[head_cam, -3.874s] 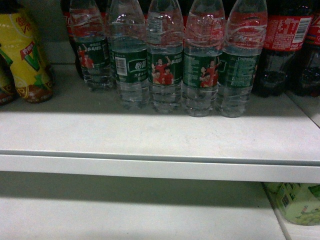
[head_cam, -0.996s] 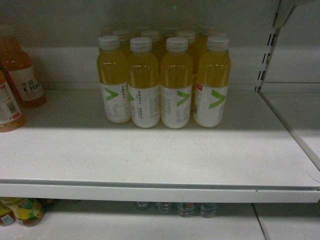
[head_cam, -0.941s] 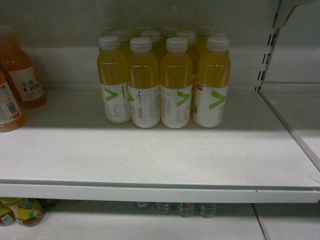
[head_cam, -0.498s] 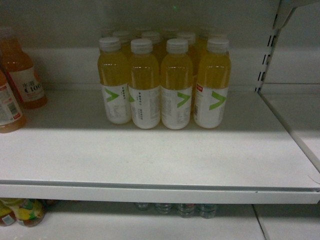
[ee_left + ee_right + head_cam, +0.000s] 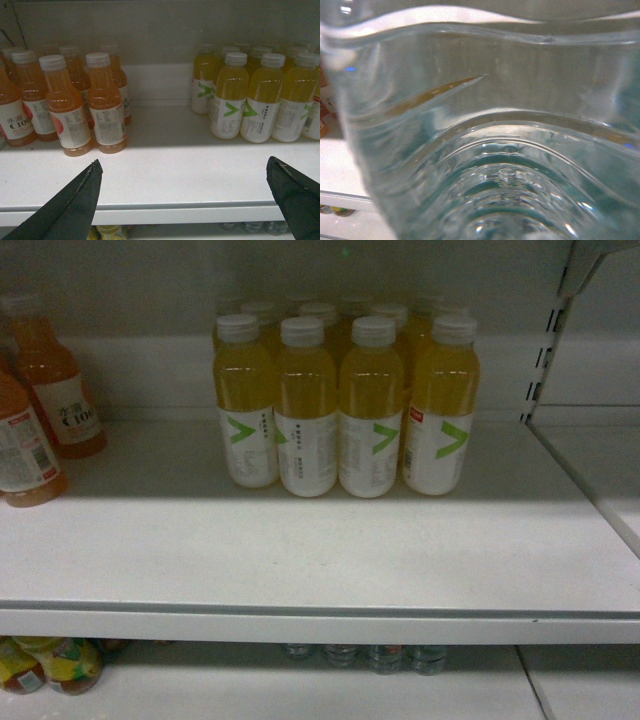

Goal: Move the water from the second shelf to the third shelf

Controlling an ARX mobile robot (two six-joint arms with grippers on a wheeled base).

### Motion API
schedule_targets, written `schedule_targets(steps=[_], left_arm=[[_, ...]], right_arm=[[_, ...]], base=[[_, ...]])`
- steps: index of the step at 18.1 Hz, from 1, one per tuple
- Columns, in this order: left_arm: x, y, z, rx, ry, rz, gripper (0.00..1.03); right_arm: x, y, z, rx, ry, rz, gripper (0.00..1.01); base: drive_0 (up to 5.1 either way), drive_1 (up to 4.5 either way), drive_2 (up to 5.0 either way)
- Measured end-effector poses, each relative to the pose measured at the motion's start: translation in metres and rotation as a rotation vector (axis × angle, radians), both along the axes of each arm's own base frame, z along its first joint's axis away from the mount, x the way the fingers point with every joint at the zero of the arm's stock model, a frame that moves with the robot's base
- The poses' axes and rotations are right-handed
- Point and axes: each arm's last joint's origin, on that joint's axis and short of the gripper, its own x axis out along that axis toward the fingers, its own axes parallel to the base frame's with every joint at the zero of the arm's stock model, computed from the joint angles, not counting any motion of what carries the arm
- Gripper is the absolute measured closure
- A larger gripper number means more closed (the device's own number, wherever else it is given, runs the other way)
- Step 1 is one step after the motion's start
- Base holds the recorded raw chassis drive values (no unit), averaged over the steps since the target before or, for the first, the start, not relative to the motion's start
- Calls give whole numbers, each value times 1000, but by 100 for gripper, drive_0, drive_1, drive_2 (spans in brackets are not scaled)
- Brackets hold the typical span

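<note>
**Water in right pincer, lining up on the upper shelf**

Right wrist view is mostly filled by the water (image 5: 485, 150): clear ribbed plastic, liquid inside. That close to the lens, I judge my right pincer is gripping the bottle; the jaws themselves aren't visible, neither is the label. It doesn't show in the head view, so it's not on the shelf yet.

My left pincer (image 5: 185, 200) is wide open, holding nothing, both tips low in its view, near the shelf's front edge. Parked there, it stays clear of the drop zone.

Shelf (image 5: 300, 550): yellow bottles (image 5: 345, 405) packed in a block at the far middle, orange bottles (image 5: 45, 410) far left. Near strip in front of the yellow block is bare, probably the easiest landing spot, no reaching past caps.

More water bottles (image 5: 365, 655) peek out on the shelf below.
</note>
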Motion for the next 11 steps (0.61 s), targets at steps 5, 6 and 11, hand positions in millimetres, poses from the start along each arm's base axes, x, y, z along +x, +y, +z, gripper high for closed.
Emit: schedule_targets(steps=[5, 6, 11], left_arm=[[0, 0, 0, 0, -1, 0, 5], [0, 0, 0, 0, -1, 0, 5], [0, 0, 0, 0, -1, 0, 5]], right_arm=[[0, 0, 0, 0, 1, 4, 60], [0, 0, 0, 0, 1, 4, 60], [0, 0, 0, 1, 1, 7, 60]], base=[[-474, 193, 296], [-492, 240, 240], [-503, 238, 238]])
